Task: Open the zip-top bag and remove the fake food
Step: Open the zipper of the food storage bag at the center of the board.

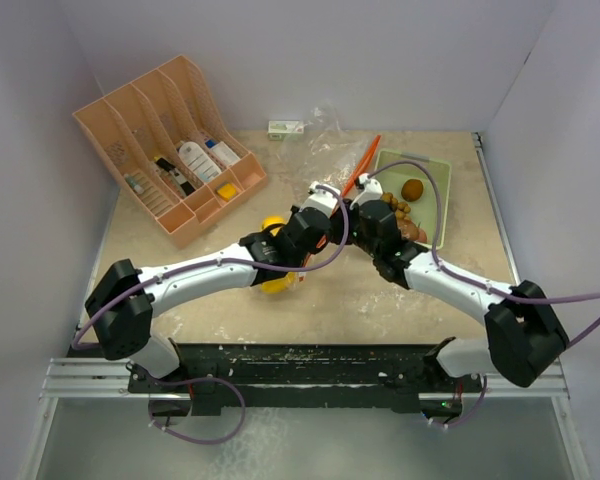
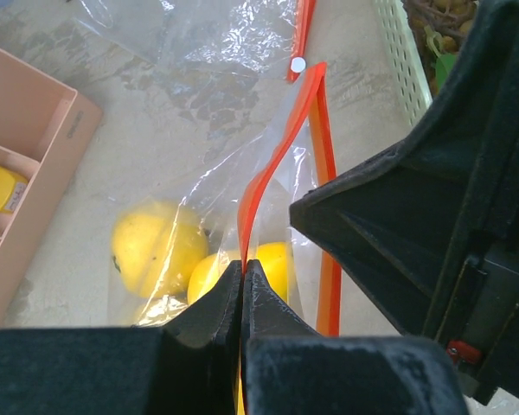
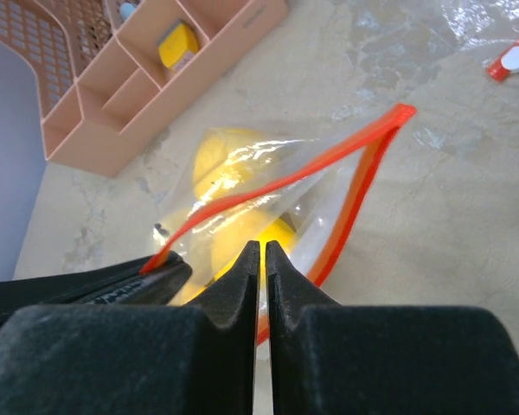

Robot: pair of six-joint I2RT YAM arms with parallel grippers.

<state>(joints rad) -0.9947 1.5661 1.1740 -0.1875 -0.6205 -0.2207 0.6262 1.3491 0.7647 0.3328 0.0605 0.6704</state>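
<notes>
Marbled beige tabletop (image 1: 400,290), walled on three sides by pale panels, as I saw it on the overhead cam while driving both arms.

(a) Rear left: peach divider rack (image 1: 130,130) holding white bottles (image 1: 198,160) and, in a front cell, a small yellow packet (image 3: 175,45).

(b) Rear ctr: small white box (image 1: 286,127) close to the back wall.

(c) Rear right: pale green tray (image 1: 395,165) w/ a round brown lump (image 1: 412,189) and a cluster of brown nut-like pieces (image 1: 400,208) inside it, i.e. outside the bag.

(d) Ctr: both hands sat together over the zip-top bag (image 2: 242,147), clear film w/ an orange zip strip, its mouth parted into a narrow loop. On the left wrist cam, my left hand (image 2: 242,272) was pinched on the near lip of the strip, fingers pressed flat together on it. On the right wrist cam, my right hand (image 3: 261,251) had its fingers nearly together, only a hairline slit showing. The far lip's orange strip ran down behind those fingers, so I read them as not clamped on the bag.

(e) Inside the bag, below the mouth: fake food (image 2: 156,246), several glossy yellow lemon-like pieces lying on the tabletop under the film.

(f) Beyond the held bag: a separate length of orange strip carrying a white slider (image 2: 297,65), on crumpled clear film. Whether that film belonged to the same bag I could not tell.
</notes>
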